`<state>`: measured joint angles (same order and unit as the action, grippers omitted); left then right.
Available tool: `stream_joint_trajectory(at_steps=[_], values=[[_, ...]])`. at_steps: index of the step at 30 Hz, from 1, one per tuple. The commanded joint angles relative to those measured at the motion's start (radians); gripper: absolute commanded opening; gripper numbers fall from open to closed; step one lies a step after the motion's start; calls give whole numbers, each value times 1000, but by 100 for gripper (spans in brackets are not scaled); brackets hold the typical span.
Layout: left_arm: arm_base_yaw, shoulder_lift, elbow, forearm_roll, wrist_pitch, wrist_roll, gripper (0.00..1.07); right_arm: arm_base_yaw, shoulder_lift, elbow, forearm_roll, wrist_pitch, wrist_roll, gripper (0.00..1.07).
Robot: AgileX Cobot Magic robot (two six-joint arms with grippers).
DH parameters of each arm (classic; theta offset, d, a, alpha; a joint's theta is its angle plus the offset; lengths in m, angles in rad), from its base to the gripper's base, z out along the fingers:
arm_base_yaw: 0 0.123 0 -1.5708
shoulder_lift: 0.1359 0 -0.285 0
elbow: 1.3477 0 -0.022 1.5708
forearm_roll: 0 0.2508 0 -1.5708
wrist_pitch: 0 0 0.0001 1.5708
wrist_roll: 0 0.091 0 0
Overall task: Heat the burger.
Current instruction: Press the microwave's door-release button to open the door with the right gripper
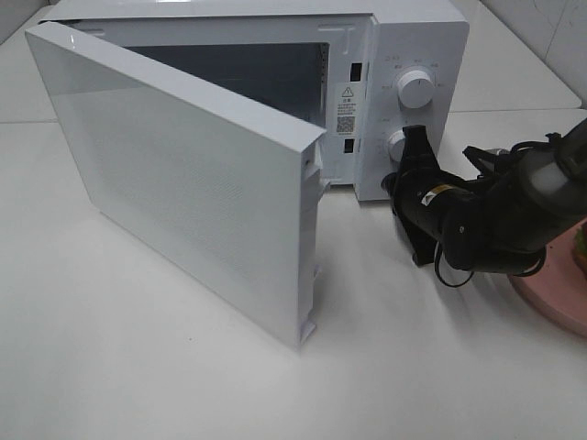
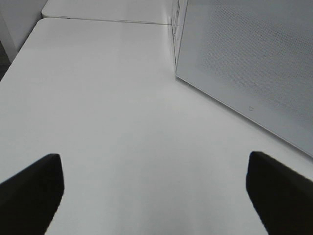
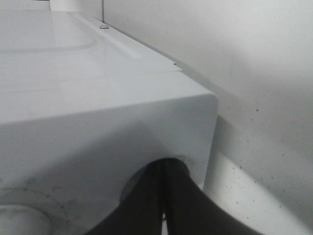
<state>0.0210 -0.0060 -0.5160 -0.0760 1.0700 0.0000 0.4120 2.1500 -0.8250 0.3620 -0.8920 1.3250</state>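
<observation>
At the right edge of the table, the burger is sitting on a pink plate. It is showing only as a sliver of green lettuce, with the rest cut off by the picture's border and hidden behind the right arm. It is probably going to handle as a light, soft, stacked thing. Its layers would be sliding or squashing under a pinch, so taking the stiff plate by its rim is looking like the safer hold. Being round, the burger is offering no long axis across the table. Its axis should be running upright through the bun, though its tilt cannot be told here.

Along the far edge, the microwave is standing with its door swinging wide toward the front left. The right gripper is pressing its clenched jaws against the door button below the lower knob. The left gripper is hovering over bare table beside the door, with its jaws spread and gripping nothing.
</observation>
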Motion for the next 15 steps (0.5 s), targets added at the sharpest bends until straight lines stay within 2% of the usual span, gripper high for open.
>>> stream_joint_trajectory(at_steps=[1, 9, 15], values=[[2, -6, 0, -3, -1, 0, 93, -53, -23, -102, 19, -318, -24, 0], [2, -6, 0, -3, -1, 0, 93, -50, -26, -93, 17, -292, -24, 0], [2, -6, 0, -3, -1, 0, 93, -50, -65, -39, 17, -200, -23, 0]])
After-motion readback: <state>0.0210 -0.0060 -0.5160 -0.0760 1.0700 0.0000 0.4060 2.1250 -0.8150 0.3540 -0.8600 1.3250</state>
